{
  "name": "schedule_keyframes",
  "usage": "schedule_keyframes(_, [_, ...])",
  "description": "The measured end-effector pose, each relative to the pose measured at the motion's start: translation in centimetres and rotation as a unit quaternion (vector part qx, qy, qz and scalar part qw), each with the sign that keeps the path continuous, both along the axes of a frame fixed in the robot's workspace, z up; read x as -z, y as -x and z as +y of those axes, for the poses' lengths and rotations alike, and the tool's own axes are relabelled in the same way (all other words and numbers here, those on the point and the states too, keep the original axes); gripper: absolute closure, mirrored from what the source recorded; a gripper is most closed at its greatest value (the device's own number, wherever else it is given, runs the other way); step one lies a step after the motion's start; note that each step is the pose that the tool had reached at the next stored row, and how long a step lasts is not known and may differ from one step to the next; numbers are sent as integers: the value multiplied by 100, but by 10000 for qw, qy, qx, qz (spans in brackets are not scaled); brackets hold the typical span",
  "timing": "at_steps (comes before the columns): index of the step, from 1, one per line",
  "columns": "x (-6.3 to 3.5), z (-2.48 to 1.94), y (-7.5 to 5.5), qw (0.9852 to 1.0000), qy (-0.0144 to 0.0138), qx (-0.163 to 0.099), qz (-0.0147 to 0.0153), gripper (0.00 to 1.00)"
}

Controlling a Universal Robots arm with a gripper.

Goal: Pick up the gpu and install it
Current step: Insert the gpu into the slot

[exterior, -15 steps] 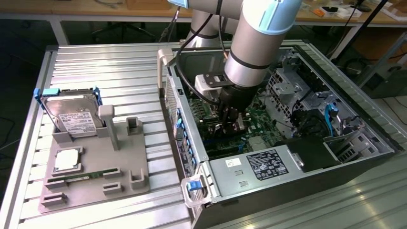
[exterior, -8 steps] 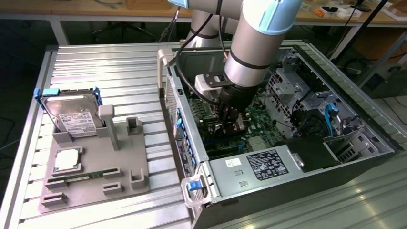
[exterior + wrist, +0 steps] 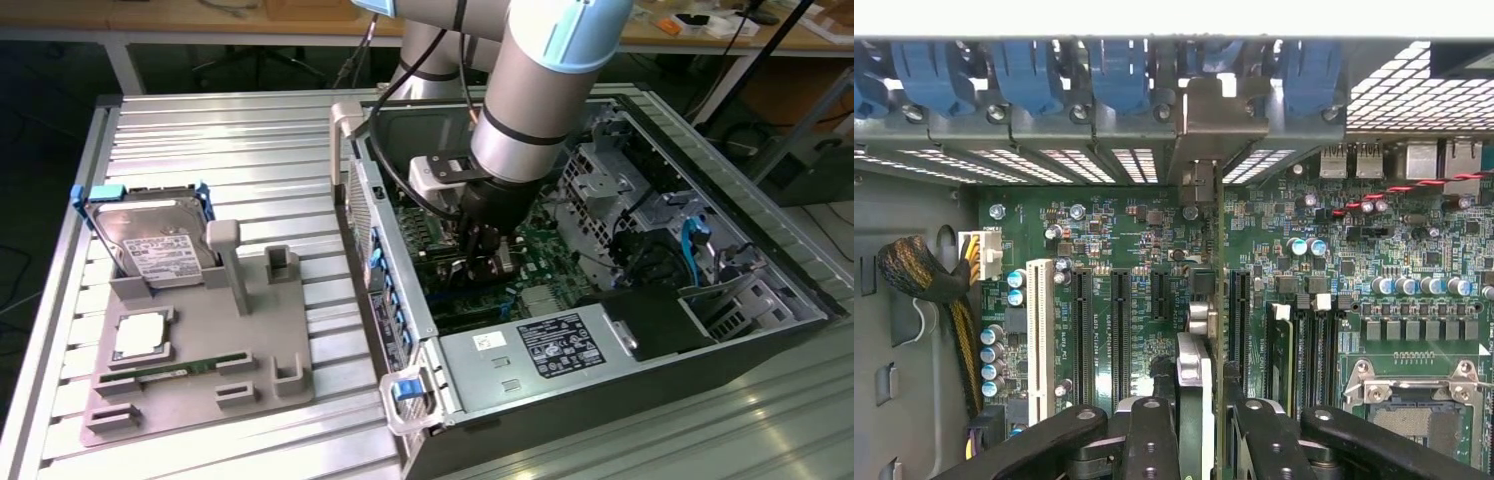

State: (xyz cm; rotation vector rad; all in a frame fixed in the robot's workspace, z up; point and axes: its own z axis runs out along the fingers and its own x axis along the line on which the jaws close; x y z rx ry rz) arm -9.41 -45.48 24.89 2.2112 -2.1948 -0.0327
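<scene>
We see the gripper (image 3: pixel 1197 420) inside the open computer case (image 3: pixel 747 330), its fingers (image 3: pixel 1151 440) closed on the gpu (image 3: pixel 1195 390) (held edge-on over the motherboard (image 3: pixel 1124 250)); black expansion slots (image 3: pixel 1119 335) flank the card, a white slot (image 3: pixel 1040 335) stands further aside; the hard drive (image 3: pixel 150 240) sits on the grey fixture (image 3: pixel 200 385), well apart.

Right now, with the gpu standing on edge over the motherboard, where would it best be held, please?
By its upper edge, from straight above, with a finger on each flat face. The gpu stands on edge, thin side up, over the motherboard, so its top is free, and there is room for a finger on each face. The gripper grips it that way.
</scene>
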Motion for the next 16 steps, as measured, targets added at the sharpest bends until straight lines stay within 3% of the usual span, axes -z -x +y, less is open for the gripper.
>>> schedule_keyframes(12, [-6, 0, -22, 10000, 0, 31, 1, 73])
schedule_keyframes(16, [-3, -4, -23, 9999, 0, 147, 1, 73])
